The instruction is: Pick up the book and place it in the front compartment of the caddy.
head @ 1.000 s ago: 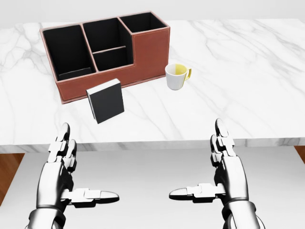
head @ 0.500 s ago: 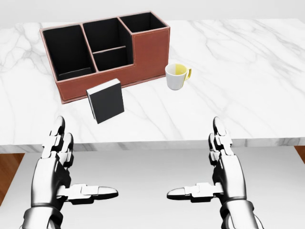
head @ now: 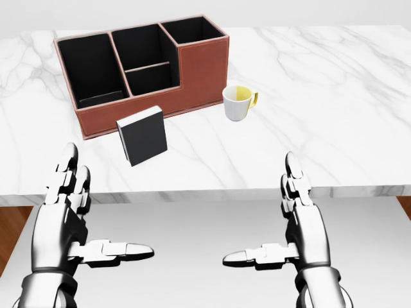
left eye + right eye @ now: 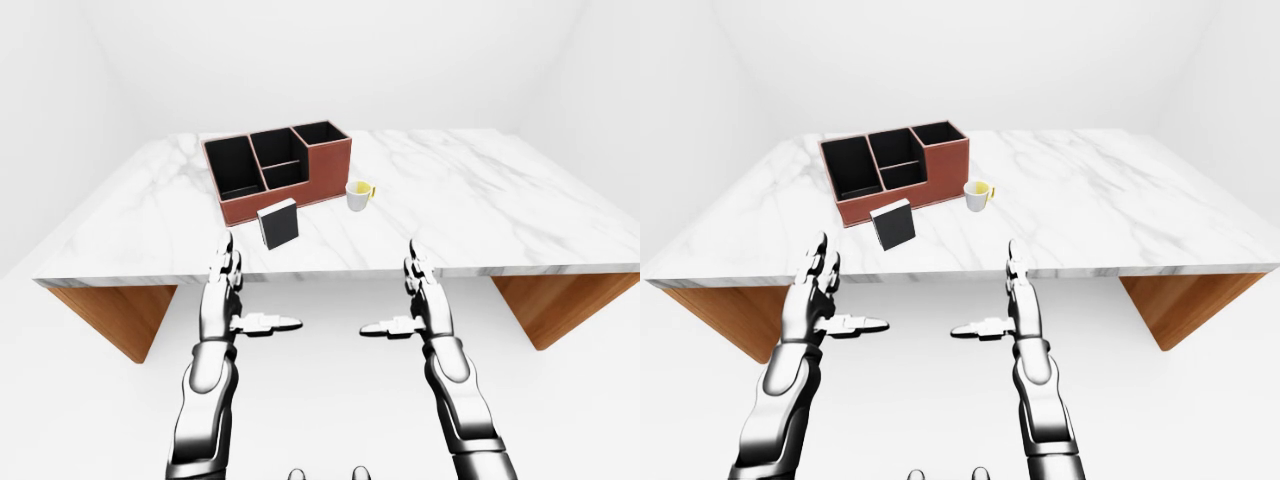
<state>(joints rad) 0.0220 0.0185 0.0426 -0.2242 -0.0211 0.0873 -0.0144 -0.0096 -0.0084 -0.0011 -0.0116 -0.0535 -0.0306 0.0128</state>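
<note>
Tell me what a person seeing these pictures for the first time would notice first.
Most likely the two silver hands, left hand and right hand, open and empty at the bottom of the head view, short of the marble table. Next, the brown caddy at upper left, the black book standing just below it, and a white cup to its right.

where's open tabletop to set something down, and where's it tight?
Free: the white marble table right of the white mug with yellow interior, and its left edge beside the brown leather caddy. Tight: the black book stands close to the caddy, mug alongside.
</note>
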